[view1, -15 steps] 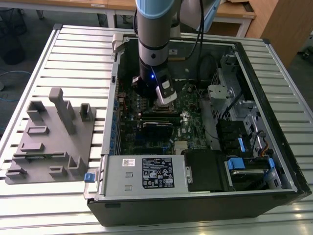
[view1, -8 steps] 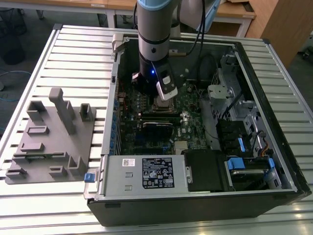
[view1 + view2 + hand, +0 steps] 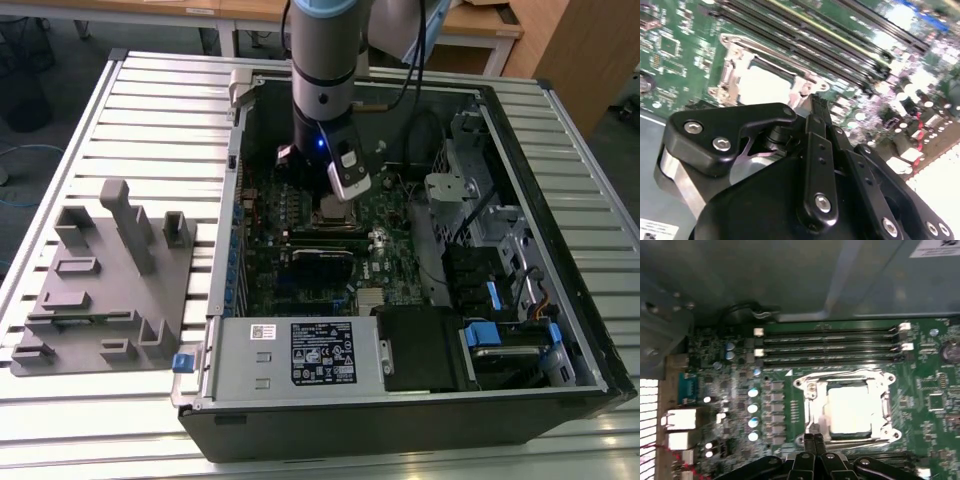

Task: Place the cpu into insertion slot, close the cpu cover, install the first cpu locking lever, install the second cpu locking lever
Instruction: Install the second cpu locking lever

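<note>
Tool state: the tool (image 3: 813, 440) has its fingers pressed together, gripping nothing.
Tool position: just above the socket's near edge.
Cpu: the cpu (image 3: 850, 410) lies seated in the socket, framed by the cpu cover (image 3: 812, 410), directly beyond the fingertips.

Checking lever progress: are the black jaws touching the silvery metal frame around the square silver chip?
Cannot tell. In the first wrist view the gripper tip overlaps the edge of the silvery frame around the chip, but neither contact nor gap shows plainly.

A ribbed metal table (image 3: 150, 110) filled the exterior view. Wooden desks (image 3: 480, 25) stood behind it on a grey floor (image 3: 70, 45).
</note>
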`<action>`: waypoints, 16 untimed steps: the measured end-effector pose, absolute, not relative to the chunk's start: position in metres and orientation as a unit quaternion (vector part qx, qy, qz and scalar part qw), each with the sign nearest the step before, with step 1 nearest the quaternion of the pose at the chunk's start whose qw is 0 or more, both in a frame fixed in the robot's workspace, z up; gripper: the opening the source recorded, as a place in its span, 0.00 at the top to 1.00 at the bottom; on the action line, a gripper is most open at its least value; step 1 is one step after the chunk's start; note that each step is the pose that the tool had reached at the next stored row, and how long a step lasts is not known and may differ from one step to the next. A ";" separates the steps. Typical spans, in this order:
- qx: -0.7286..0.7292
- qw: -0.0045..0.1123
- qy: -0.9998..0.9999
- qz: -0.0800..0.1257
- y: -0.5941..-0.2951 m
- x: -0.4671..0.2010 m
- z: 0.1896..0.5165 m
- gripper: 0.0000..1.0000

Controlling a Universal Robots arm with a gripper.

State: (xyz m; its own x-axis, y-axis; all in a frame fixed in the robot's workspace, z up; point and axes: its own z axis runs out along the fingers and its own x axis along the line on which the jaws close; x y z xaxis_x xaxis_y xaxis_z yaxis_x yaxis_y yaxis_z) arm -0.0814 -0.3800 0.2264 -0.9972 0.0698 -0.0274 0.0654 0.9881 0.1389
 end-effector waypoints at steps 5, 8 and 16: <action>0.034 0.016 0.997 0.069 -0.376 -0.064 0.226 0.90; 0.034 0.016 0.997 0.068 -0.373 -0.057 0.226 0.90; 0.034 0.016 0.997 0.067 -0.361 -0.051 0.225 0.90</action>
State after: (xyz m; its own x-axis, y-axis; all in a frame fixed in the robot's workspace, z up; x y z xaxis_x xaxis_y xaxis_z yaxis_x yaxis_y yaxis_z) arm -0.0508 -0.3610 0.2255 -0.9972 0.0698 -0.0276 0.0655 0.9888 0.1340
